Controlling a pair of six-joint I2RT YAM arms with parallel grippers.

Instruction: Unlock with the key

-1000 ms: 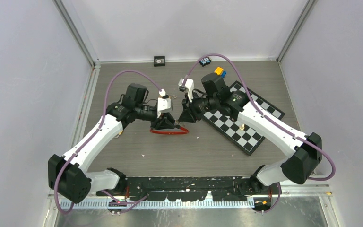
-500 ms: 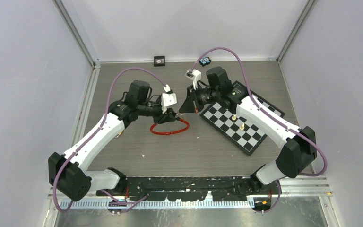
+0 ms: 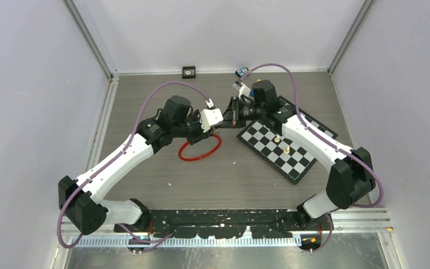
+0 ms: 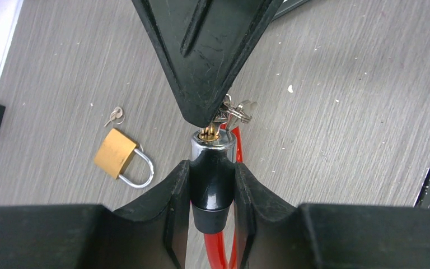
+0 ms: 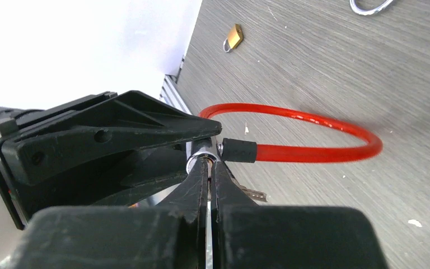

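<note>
The lock is a red cable loop [image 3: 200, 148] with a black and chrome cylinder [image 4: 213, 174]. My left gripper [image 4: 213, 168] is shut on that cylinder and holds it keyhole-outward. My right gripper [image 5: 209, 165] meets it head-on, its tips pressed together at the chrome end [image 5: 197, 156] and shut on the key in the keyhole. Only a brass sliver of the key [image 4: 208, 133] shows. Spare keys [image 4: 239, 111] dangle beside it on a ring. In the top view both grippers meet at mid-table, left [image 3: 219, 120] and right [image 3: 230, 116].
A brass padlock [image 4: 115, 154] with small keys [image 4: 114, 116] lies on the table beyond the cylinder. A chessboard [image 3: 283, 148] with two pieces sits to the right. A small black box [image 3: 188, 72] and a blue object [image 3: 242, 72] rest by the back wall.
Both arms swung toward the back, carrying the cylinder with them. The right gripper closed on the key. The red loop turned with the cylinder.
</note>
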